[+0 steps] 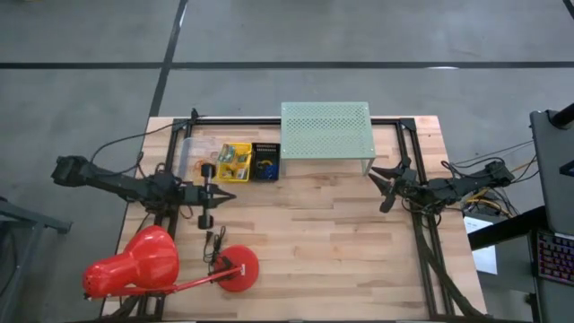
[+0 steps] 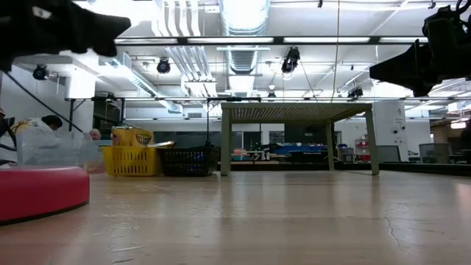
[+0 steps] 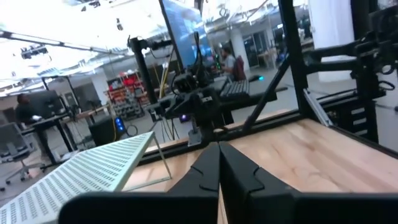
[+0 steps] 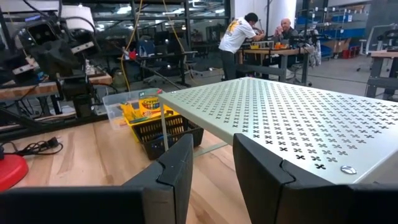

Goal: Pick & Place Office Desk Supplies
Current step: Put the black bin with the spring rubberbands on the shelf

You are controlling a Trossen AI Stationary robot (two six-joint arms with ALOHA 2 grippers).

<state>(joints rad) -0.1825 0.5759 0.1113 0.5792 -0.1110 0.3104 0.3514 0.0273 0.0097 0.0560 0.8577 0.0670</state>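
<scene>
A yellow basket [image 1: 235, 163] with yellow-and-green crayon boxes [image 4: 144, 103] stands at the far left of the table. A black basket [image 1: 265, 161] is beside it and a clear container [image 1: 191, 152] lies to its left. My left gripper [image 1: 224, 196] hovers near these baskets, on their near side. It points level toward the table's right, and its fingers [image 3: 219, 168] are shut with nothing between them. My right gripper [image 1: 381, 187] waits at the right, by the mint-green shelf [image 1: 326, 130]. It is open [image 4: 213, 162], empty, and points left.
The perforated shelf stands on legs at the far middle, with a gap under it [image 2: 294, 140]. A red desk lamp [image 1: 170, 269] lies at the near left, its round base [image 2: 37, 191] on the table and its cord [image 1: 215, 240] beside it. Bare wood [image 1: 323, 242] spans the middle. People sit in the room beyond.
</scene>
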